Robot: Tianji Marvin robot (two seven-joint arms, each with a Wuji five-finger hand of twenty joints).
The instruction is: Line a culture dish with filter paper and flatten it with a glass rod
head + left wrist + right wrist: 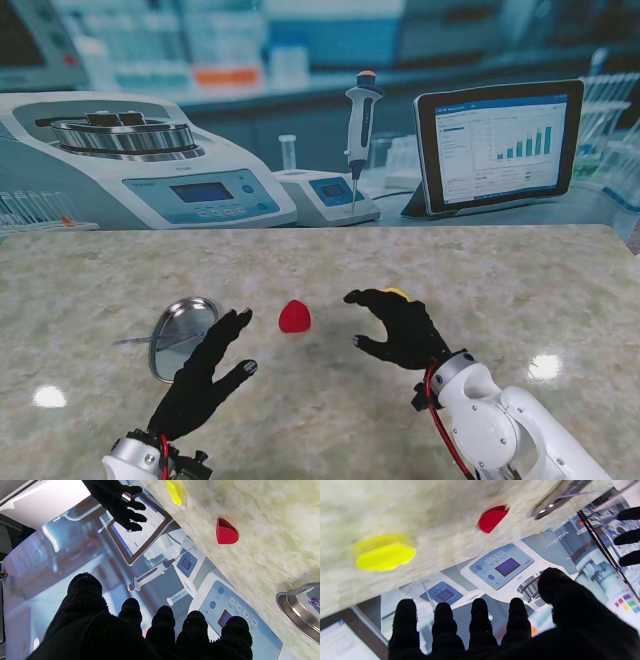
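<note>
- The left hand (205, 375) hovers over the desk (520, 290) with its black-gloved fingers spread apart and nothing between them; in its wrist view the fingertips (195, 620) stand in a loose row, free of any object.
- The right hand (400, 325) is also held over the desk, fingers apart and slightly curled, gripping nothing.
- The culture dish (182, 335), a shiny round metal-rimmed dish, lies on the desk just left of the left hand's fingertips, tilted as seen from the stand.
- A thin glass rod (135, 342) lies across the dish, one end sticking out to the left; in the right wrist view it shows as a fine line over the dish's rim (577, 494).
- A small red piece (294, 317) sits on the desk between the two hands, apart from both.
- A yellow disc (385, 555) lies on the desk just beyond the right hand; from the stand only its edge peeks past the fingers.
- Whether either coloured piece is the filter paper cannot be told.
- A printed backdrop of lab equipment (200, 170) stands along the far edge of the desk.
</note>
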